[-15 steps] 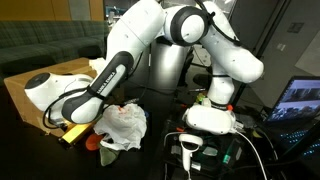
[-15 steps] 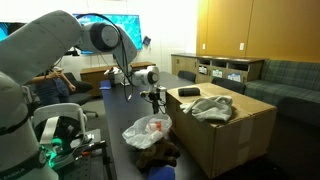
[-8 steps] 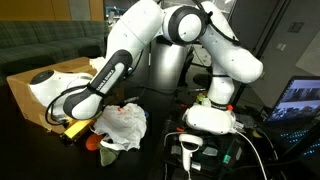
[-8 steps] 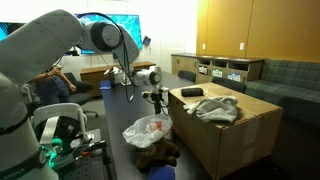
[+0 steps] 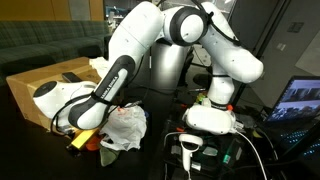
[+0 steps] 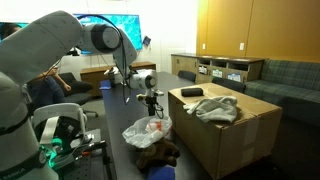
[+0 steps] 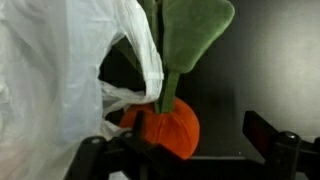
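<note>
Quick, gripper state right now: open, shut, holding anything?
Gripper: open, holding nothing; in the wrist view its fingers frame an orange plush toy with green leaves, beside a white plastic bag.

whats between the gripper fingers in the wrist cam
In the wrist view, the orange plush toy with its green stalk shows between the fingers of the open gripper, a fold of the white plastic bag beside it.

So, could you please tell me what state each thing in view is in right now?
Gripper: open, holding nothing, above the toy.
Plastic bag: crumpled, lying beside the box.
Orange toy: lying against the bag, not gripped.
Cardboard box: closed on top.
Grey cloth: crumpled, on top of the box.
</note>
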Robot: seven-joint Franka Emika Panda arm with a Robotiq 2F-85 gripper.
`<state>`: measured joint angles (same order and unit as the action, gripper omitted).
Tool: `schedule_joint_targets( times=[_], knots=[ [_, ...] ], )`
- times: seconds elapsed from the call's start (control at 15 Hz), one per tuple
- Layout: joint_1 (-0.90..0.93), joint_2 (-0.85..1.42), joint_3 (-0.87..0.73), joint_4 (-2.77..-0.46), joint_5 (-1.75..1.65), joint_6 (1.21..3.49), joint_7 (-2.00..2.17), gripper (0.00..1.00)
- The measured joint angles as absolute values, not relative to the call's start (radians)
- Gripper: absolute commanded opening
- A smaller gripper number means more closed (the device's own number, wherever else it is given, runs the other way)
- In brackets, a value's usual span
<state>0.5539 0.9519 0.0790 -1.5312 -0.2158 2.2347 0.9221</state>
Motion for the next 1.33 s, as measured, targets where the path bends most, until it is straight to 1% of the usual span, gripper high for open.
schedule_joint_targets(
  times=[0.6,0.87,1.13,1.2,1.27,1.33],
  knots=[
    [0.643,1.011,0.018,-1.552,-0.23,2.296,0.931,1.0],
    [0.662,1.012,-0.015,-1.555,-0.231,2.33,0.934,1.0],
    [0.672,1.01,-0.016,-1.552,-0.232,2.365,0.928,1.0],
    [0.673,1.01,-0.014,-1.551,-0.232,2.369,0.924,0.9],
    [0.673,1.01,-0.012,-1.551,-0.231,2.373,0.917,0.76],
    [0.672,1.01,-0.011,-1.551,-0.231,2.378,0.909,0.66]
  ],
)
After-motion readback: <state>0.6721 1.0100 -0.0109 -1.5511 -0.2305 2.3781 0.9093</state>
